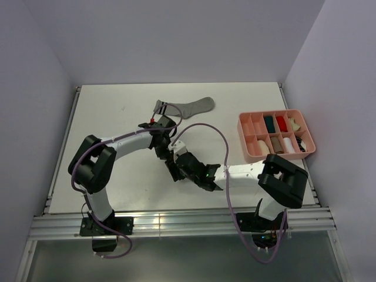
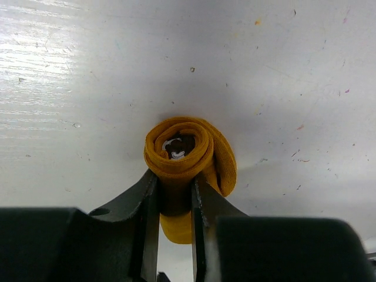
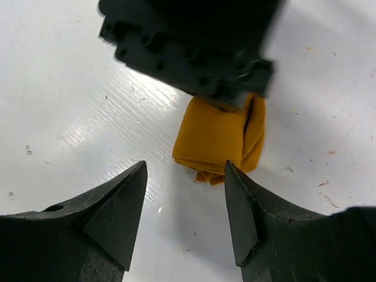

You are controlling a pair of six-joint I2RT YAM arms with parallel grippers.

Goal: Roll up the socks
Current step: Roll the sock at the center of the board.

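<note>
The left gripper is clamped on the mustard sock. The sock is wound into a tight roll (a bit of white and brown shows at its core) and sits on the white table, near the middle. The right gripper hangs just beside the roll with its jaws spread, holding nothing, and its fingertips are close to the sock's near end. A grey sock lies flat toward the far edge, well apart. A pink tray with small rolled bundles in its compartments stands at the right.
</note>
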